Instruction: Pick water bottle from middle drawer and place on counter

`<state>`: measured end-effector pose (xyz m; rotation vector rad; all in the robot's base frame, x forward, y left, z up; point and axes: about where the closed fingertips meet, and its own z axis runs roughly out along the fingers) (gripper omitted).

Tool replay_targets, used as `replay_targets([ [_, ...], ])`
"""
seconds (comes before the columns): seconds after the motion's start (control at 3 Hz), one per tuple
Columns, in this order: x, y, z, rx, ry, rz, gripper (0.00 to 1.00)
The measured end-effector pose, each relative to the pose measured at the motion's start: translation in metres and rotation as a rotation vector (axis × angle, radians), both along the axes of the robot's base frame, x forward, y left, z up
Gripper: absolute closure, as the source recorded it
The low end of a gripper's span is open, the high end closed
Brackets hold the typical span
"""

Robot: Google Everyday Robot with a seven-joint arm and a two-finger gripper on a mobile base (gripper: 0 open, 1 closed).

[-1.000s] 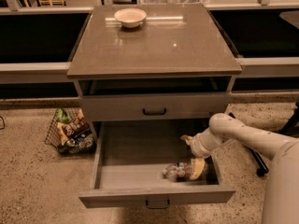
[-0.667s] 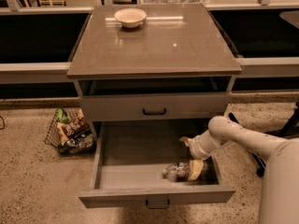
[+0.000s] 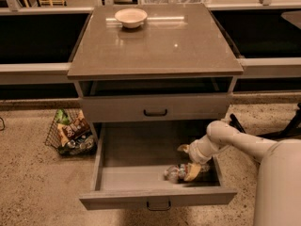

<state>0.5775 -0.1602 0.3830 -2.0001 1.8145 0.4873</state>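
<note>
You've got the water bottle [image 3: 173, 173] lying on its side, clear and crinkled w/ a dark band, front right of the open middle drawer [image 3: 136, 147]. Gripper [image 3: 187, 160] is inside the drawer, fingers apart: one yellowish finger [image 3: 193, 172] overlaps the bottle, the other sits behind it. Counter [image 3: 155, 46] is above.

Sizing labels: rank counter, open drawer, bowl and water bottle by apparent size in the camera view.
Largest counter, then middle drawer; bowl and water bottle unranked: the gripper, inside the drawer, covers part of the bottle.
</note>
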Motion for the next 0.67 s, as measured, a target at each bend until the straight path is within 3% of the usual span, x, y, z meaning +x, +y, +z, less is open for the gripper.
replay_targets([
  [0.67,-0.0031,0.0067,-0.0122,0.025,0.022,0.022,0.64],
])
